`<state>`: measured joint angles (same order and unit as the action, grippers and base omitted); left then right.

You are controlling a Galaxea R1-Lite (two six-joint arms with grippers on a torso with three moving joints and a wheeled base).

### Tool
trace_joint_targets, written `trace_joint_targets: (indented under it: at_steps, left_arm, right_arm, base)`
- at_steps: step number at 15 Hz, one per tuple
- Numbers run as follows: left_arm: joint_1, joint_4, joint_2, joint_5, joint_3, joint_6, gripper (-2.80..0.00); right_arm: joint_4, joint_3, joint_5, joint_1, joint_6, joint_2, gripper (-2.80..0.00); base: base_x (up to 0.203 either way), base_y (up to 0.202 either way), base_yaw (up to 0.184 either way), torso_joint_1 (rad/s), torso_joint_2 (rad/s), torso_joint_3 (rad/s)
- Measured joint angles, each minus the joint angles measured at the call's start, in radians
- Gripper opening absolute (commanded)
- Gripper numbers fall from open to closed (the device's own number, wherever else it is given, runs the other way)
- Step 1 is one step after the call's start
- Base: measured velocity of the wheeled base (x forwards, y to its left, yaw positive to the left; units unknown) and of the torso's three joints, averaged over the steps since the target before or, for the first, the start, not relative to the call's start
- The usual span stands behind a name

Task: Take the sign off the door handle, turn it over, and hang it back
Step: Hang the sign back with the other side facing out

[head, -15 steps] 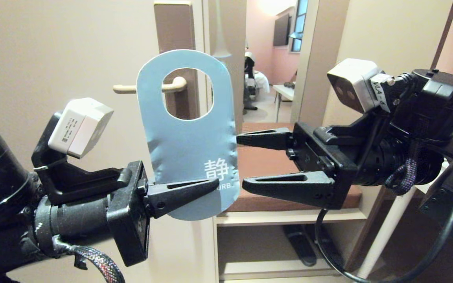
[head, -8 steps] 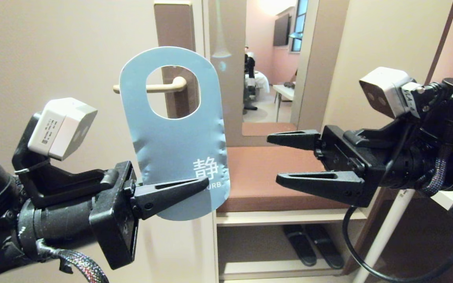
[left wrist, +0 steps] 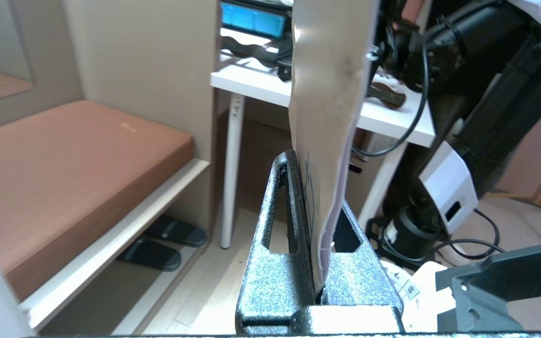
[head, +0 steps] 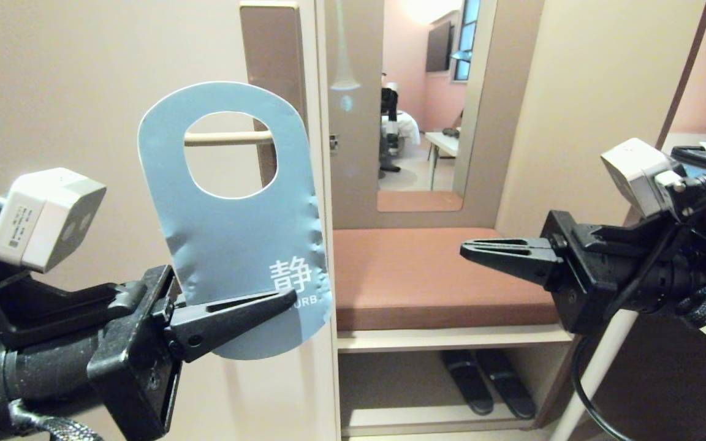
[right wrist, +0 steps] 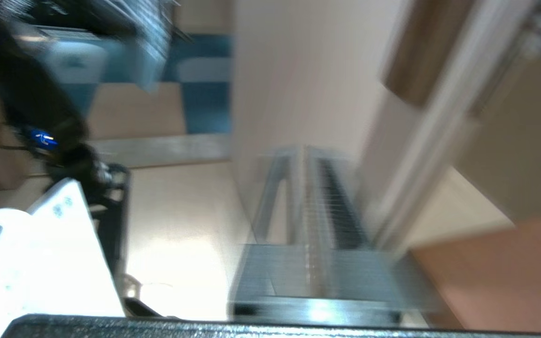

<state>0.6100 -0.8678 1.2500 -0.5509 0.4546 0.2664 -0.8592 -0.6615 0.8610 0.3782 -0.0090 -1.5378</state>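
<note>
Right gripper (head: 472, 251) is withdrawing rightward, jaws now closed and empty, while the left gripper (head: 285, 300) is carrying the sign (head: 230, 245) leftward. Left jaws are gripping the sign's lower edge, blue-grey face outward; rehanging on the door handle (head: 227, 138) is remaining.

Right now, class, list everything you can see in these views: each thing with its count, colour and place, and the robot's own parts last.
sign: one, blue-grey face showing, held upright before the door, handle showing through its oval hole
door handle: one, beige, on a brown plate on the cream door
bench cushion: one, reddish-brown, right of the door
slippers: two, dark, under the bench
mirror: one, above the bench
white table: one, beside the bench
left gripper: black, shut on the sign's lower edge
right gripper: black, shut, empty, over the bench, apart from the sign
</note>
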Motion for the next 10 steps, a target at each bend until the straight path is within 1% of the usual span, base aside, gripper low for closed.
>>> trace_joint_targets:
  at_steps: [2,3,5,6,8,10]
  left_arm:
    - [-0.012,0.0,-0.019,0.0,-0.014,0.0,-2.8]
    - [-0.019,0.0,-0.028,0.0,-0.017,0.0,-2.8]
    - [-0.043,0.0,-0.041,0.0,-0.021,0.003,-2.8]
    - [-0.056,0.0,-0.046,0.0,-0.021,0.004,-2.8]
    - [-0.079,0.0,-0.055,0.0,-0.024,0.006,-2.8]
    - [-0.103,0.001,-0.064,0.0,-0.031,0.007,-2.8]
  right_arm:
    - [-0.02,0.045,-0.045,-0.055,-0.012,0.008,-2.8]
    - [-0.06,0.075,-0.059,-0.093,-0.015,0.008,-2.8]
    - [-0.178,0.154,-0.091,-0.18,-0.017,-0.005,-2.8]
    - [-0.253,0.198,-0.123,-0.221,-0.018,-0.018,-2.8]
    - [-0.395,0.29,-0.23,-0.273,-0.018,-0.045,-2.8]
    - [-0.493,0.378,-0.335,-0.29,-0.018,-0.065,-2.8]
  base:
    - [0.0,0.0,0.0,0.0,0.0,0.0]
    - [0.0,0.0,0.0,0.0,0.0,0.0]
    - [0.0,0.0,0.0,0.0,0.0,0.0]
    - [0.0,0.0,0.0,0.0,0.0,0.0]
    - [0.0,0.0,0.0,0.0,0.0,0.0]
    - [0.0,0.0,0.0,0.0,0.0,0.0]
